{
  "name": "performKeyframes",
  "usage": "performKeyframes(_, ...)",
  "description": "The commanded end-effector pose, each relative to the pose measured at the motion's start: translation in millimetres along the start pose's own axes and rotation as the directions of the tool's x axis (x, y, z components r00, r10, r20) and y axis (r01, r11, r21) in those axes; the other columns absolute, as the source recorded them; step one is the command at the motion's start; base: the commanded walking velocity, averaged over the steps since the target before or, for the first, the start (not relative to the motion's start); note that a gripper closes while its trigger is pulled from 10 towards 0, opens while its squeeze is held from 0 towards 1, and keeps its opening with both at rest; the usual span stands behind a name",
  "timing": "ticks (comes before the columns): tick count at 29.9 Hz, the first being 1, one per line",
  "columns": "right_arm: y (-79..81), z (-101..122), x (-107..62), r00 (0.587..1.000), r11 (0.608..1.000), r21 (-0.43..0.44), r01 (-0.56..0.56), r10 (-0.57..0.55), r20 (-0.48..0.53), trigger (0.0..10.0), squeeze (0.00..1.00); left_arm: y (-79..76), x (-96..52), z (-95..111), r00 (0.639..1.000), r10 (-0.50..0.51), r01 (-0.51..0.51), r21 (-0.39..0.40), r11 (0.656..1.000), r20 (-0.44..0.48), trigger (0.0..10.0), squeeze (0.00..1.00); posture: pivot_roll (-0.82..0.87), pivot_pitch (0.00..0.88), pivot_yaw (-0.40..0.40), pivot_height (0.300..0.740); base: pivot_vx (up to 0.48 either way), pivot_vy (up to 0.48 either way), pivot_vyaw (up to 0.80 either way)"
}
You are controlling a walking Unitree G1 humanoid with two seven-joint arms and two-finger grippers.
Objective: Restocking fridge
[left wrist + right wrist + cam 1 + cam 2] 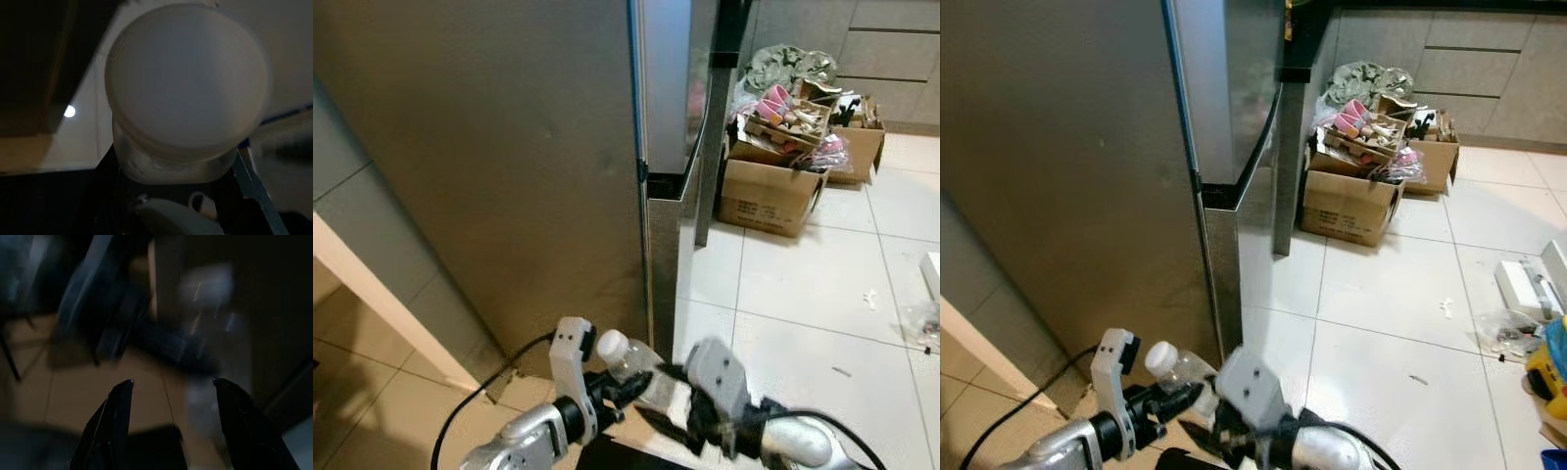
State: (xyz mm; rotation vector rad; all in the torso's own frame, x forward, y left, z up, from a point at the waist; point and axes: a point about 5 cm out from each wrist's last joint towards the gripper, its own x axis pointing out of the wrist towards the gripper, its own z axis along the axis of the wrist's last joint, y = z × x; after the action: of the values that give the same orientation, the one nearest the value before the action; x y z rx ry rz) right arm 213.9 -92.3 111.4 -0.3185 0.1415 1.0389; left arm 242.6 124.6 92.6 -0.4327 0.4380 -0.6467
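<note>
A clear plastic bottle with a white cap is held low in front of me, with my left gripper shut on it. In the left wrist view the cap sits very close to the camera. My right gripper is open, its two black fingers apart in a blurred picture. Its arm lies just right of the bottle. The grey fridge stands directly ahead with its doors closed. Its vertical handle is on the right-hand side.
A wooden edge juts in at the left, and a black cable runs from my left gripper along its arm. Cardboard boxes full of clutter stand right of the fridge. Loose packaging and a yellow object lie on the white tiles at far right.
</note>
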Motion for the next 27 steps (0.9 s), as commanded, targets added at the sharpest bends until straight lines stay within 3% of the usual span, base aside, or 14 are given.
performKeyframes(1,2.7,-6.5,-0.6,1.0,1.0,-0.029,0.005,-0.006,-0.022,10.0,0.11,4.0,-1.4,-3.5,1.0,0.021,-0.021,0.0,1.0,-0.004,10.0,0.0,-0.11,0.114,0.062,0.71,0.0,0.0,0.0)
performKeyframes(2,2.2,-8.4,-0.7,0.999,0.999,-0.035,0.014,-0.015,-0.031,10.0,0.5,4.3,-1.7,-3.8,1.0,0.022,-0.022,0.001,1.0,-0.004,10.0,0.0,-0.11,0.114,0.062,0.71,0.0,0.0,0.0)
performKeyframes(5,1.9,-9.7,-0.5,0.999,0.999,-0.042,0.021,-0.022,-0.036,10.0,0.5,4.5,-1.6,-4.2,1.0,0.024,-0.024,0.002,1.0,-0.004,10.0,0.0,-0.11,0.113,0.063,0.71,0.0,0.0,0.0)
performKeyframes(6,1.2,-12.8,-0.2,0.998,0.998,-0.063,0.028,-0.031,-0.051,10.0,1.0,4.6,-1.1,-4.4,1.0,0.027,-0.027,0.0,1.0,-0.003,10.0,0.0,-0.11,0.113,0.065,0.71,0.0,0.0,0.0)
performKeyframes(8,-1.5,-19.4,1.0,0.995,0.992,-0.11,0.06,-0.069,-0.078,10.0,1.0,4.1,0.5,-4.6,1.0,0.028,-0.028,-0.005,1.0,-0.002,10.0,0.0,-0.11,0.113,0.066,0.71,0.0,0.0,0.0)
performKeyframes(14,-13.2,-21.7,5.5,0.978,0.972,-0.14,0.189,-0.199,-0.063,10.0,1.0,-2.8,1.6,-2.8,1.0,-0.009,0.009,-0.014,1.0,-0.002,10.0,0.0,-0.11,0.118,0.073,0.71,0.0,0.0,0.0)
performKeyframes(15,-16.3,-21.7,6.4,0.972,0.965,-0.151,0.216,-0.227,-0.059,10.0,0.0,-5.1,1.5,-2.0,1.0,-0.023,0.023,-0.016,1.0,-0.001,10.0,0.0,-0.11,0.119,0.074,0.71,0.0,0.0,0.0)
performKeyframes(20,-29.3,-18.5,12.0,0.946,0.937,-0.147,0.318,-0.324,-0.02,10.0,0.0,-19.3,0.5,1.4,0.995,-0.103,0.103,-0.016,0.995,-0.002,10.0,0.0,-0.1,0.12,0.079,0.71,0.0,0.0,0.0)
performKeyframes(27,-18.4,-12.9,29.1,0.97,0.965,-0.099,0.241,-0.241,0.017,10.0,0.0,-28.2,7.0,1.8,0.991,-0.131,0.131,-0.016,0.991,0.003,10.0,0.0,-0.1,0.116,0.081,0.71,0.0,0.0,0.0)
